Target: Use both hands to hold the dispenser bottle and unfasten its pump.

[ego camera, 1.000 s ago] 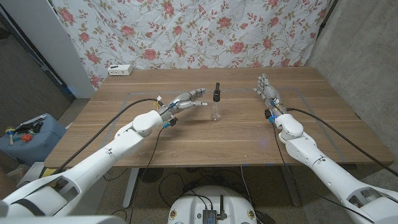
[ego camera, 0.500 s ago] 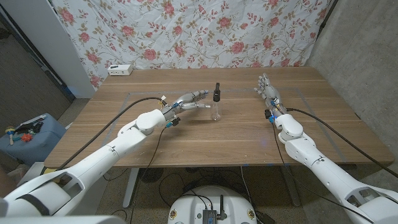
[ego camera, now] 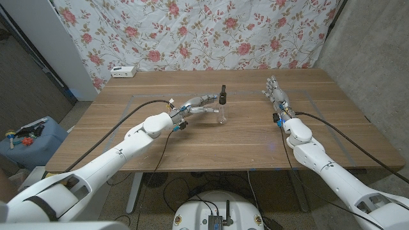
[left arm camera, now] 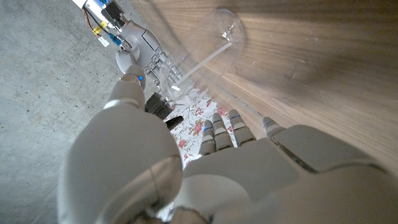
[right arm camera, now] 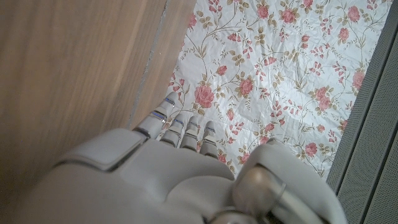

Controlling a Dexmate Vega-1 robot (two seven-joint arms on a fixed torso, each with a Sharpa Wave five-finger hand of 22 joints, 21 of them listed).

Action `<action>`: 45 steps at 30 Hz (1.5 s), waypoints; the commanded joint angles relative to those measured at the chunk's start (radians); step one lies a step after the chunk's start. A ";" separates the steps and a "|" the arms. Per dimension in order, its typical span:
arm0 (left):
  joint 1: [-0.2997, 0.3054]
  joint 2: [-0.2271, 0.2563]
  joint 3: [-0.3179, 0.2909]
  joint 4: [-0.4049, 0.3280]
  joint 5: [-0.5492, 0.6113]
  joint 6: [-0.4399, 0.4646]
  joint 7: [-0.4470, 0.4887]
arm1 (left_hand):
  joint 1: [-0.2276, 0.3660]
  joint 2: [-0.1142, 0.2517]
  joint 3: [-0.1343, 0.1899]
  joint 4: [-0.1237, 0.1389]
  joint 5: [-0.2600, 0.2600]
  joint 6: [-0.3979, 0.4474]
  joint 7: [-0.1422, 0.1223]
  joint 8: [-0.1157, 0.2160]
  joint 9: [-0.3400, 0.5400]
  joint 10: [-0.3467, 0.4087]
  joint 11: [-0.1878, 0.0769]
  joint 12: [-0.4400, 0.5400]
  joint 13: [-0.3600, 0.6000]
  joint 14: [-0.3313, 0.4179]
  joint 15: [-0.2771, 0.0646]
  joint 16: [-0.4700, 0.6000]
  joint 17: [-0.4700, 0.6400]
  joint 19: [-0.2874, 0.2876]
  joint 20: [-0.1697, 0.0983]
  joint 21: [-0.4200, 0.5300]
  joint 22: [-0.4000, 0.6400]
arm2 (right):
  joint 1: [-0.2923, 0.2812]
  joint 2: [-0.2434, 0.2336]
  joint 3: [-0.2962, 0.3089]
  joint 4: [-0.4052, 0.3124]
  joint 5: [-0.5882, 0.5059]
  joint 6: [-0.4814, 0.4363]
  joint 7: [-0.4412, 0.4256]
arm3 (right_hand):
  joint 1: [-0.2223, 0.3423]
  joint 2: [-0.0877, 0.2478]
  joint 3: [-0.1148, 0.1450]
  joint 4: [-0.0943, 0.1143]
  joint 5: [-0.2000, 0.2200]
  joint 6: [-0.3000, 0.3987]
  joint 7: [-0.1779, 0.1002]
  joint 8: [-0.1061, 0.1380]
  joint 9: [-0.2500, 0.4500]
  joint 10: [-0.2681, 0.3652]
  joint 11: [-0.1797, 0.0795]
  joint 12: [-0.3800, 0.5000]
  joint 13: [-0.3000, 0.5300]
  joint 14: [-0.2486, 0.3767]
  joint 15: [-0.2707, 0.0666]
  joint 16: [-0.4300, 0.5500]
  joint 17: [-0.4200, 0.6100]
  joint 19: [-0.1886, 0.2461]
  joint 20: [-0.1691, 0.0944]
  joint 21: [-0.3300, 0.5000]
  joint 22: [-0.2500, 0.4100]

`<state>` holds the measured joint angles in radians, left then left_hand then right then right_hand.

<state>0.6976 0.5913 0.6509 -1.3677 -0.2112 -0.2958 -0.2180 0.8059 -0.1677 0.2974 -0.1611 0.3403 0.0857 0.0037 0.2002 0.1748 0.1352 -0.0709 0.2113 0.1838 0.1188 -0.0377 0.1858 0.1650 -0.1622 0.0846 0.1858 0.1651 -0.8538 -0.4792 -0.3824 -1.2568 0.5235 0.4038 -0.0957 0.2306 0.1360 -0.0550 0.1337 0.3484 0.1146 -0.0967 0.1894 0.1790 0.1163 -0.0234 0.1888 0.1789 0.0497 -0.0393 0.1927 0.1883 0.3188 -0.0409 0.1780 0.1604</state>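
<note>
A clear dispenser bottle [ego camera: 222,115] with a black pump [ego camera: 222,96] stands upright at the table's middle. My left hand [ego camera: 197,105] reaches in from the bottle's left, fingers spread and stretched to its side just below the pump; whether they touch it I cannot tell. In the left wrist view the bottle [left arm camera: 208,53] and its pump [left arm camera: 163,107] sit just past my left hand [left arm camera: 224,168]. My right hand [ego camera: 276,93] stands apart on the table's right, fingers straight and holding nothing, well clear of the bottle; the right wrist view shows it [right arm camera: 180,168] empty.
A white power strip [ego camera: 124,71] lies at the table's back left corner. A floral cloth [ego camera: 211,32] hangs behind the wooden table [ego camera: 243,144]. A blue box [ego camera: 32,137] sits on the floor to the left.
My left hand has slid rightward, its fingers now reaching the bottle's side. The bottle and my right hand have stayed put.
</note>
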 commanded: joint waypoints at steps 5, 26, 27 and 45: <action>-0.008 -0.026 0.016 0.018 0.010 0.005 0.014 | 0.034 0.008 -0.017 0.004 0.007 0.036 -0.016 0.008 0.006 0.036 -0.029 0.015 0.005 0.035 -0.028 0.006 0.002 0.014 -0.041 0.008 0.004 | 0.009 0.006 0.006 0.032 0.014 0.035 0.032 | 0.000 -0.002 0.004 -0.002 0.006 0.008 -0.009 0.002 0.002 0.005 -0.002 0.002 0.004 0.008 -0.007 0.003 0.001 0.004 -0.030 0.005 0.005; -0.016 -0.066 0.036 0.041 0.013 0.050 0.047 | 0.117 0.039 -0.012 -0.002 0.016 0.081 -0.007 0.010 0.010 0.082 -0.040 0.023 0.014 0.100 -0.041 0.011 0.005 0.019 -0.091 0.001 0.003 | -0.007 -0.006 0.021 0.036 0.028 0.055 0.049 | 0.008 0.000 0.009 -0.007 0.005 0.011 -0.015 0.002 0.002 0.005 -0.005 0.001 0.004 0.010 -0.009 0.003 0.000 0.001 -0.022 0.005 0.005; -0.017 -0.066 0.038 0.039 0.018 0.056 0.052 | 0.119 0.040 -0.011 -0.002 0.016 0.081 -0.006 0.010 0.010 0.084 -0.039 0.024 0.014 0.101 -0.041 0.011 0.005 0.019 -0.091 0.001 0.003 | -0.008 -0.007 0.022 0.036 0.029 0.056 0.049 | 0.008 0.000 0.009 -0.007 0.005 0.011 -0.016 0.002 0.002 0.005 -0.005 0.001 0.004 0.010 -0.009 0.002 0.000 0.001 -0.022 0.005 0.005; -0.039 -0.102 0.058 0.096 0.020 0.038 0.051 | 0.208 0.074 0.011 0.002 -0.056 0.219 -0.049 0.037 0.021 0.221 -0.085 0.089 0.058 0.239 -0.087 0.028 0.009 0.111 -0.163 0.015 0.002 | 0.001 -0.012 0.017 0.048 0.033 0.047 0.071 | 0.011 -0.002 0.010 -0.009 0.004 0.011 -0.016 0.001 0.002 0.003 -0.007 0.000 0.004 0.010 -0.009 0.002 0.000 0.000 -0.020 0.006 0.005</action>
<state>0.6689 0.5087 0.6985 -1.3026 -0.1943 -0.2437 -0.1691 0.9932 -0.0937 0.2994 -0.1596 0.2947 0.2811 -0.0344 0.2304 0.1934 0.3337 -0.1484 0.2888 0.2330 0.3339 -0.0410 0.2091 0.1701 -0.0692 -0.0358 0.1925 0.1650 -0.8574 -0.4893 -0.3619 -1.2143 0.5527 0.4566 -0.0350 0.2337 0.1329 -0.0481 0.1268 0.3484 0.1251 -0.1072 0.1894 0.1791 0.1162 -0.0233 0.1888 0.1789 0.0497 -0.0393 0.1927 0.1862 0.3187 -0.0409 0.1780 0.1604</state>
